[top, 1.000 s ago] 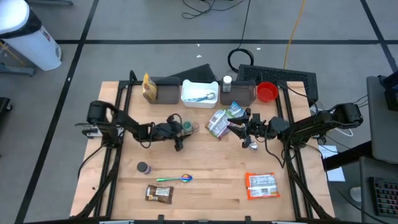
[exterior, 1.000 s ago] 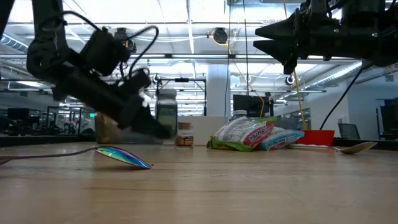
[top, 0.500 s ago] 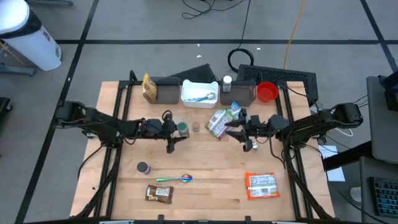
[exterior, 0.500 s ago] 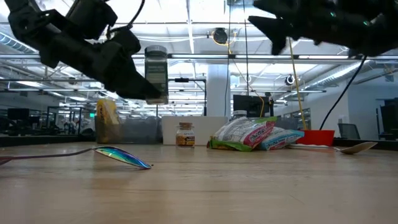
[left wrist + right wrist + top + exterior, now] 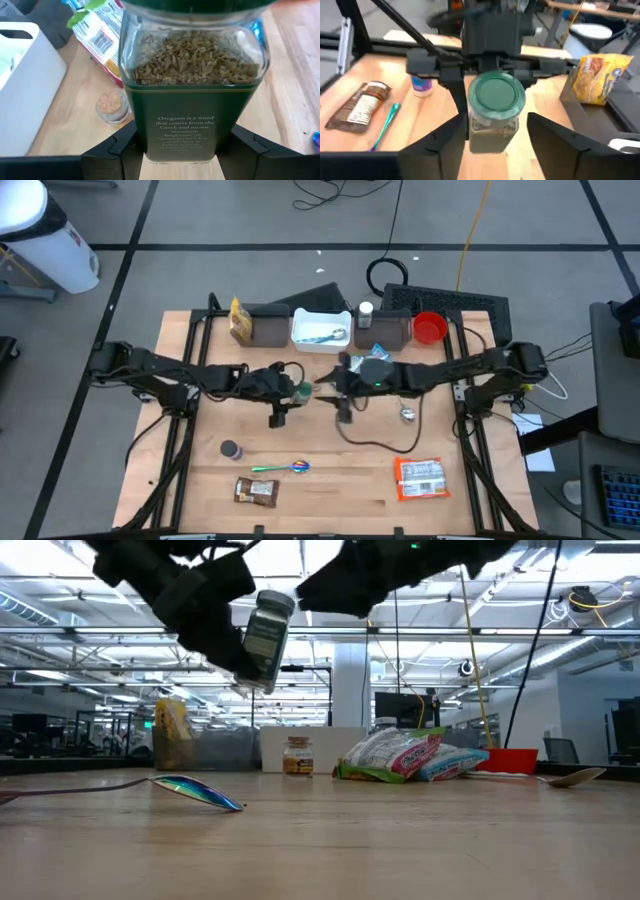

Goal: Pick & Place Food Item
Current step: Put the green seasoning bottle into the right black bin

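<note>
Above table centre, my left gripper (image 5: pixel 291 391) holds the square glass oregano jar with green lid (image 5: pixel 266 639) aloft; my right gripper (image 5: pixel 330 387) just beside it. Small spice jar (image 5: pixel 297 755) stands below, white bin (image 5: pixel 320 327) behind, iridescent spoon (image 5: pixel 279 468) nearer the front.

Wooden desk (image 5: pixel 330 470) w/ dark frame rails along both sides. Behind the left hand (image 5: pixel 297 390), at desk's far edge: yellow snack bag (image 5: pixel 238 321), dark bin (image 5: pixel 271 327), white tray (image 5: pixel 321 328), small white bottle (image 5: pixel 365 312), 2nd dark bin (image 5: pixel 391 328), red bowl (image 5: pixel 429 328). Just beside that hand: small spice jar (image 5: pixel 296 756). By the right hand (image 5: pixel 322 388), towards the far edge: green/white snack bags (image 5: pixel 392 755). Metal spoon (image 5: pixel 407 413) near the right arm. Nearer the front edge, below the left hand: small dark-capped jar (image 5: pixel 231 449), iridescent spoon (image 5: pixel 281 468), brown bar wrapper (image 5: pixel 255 491). Front right: orange packet (image 5: pixel 421 478).
</note>
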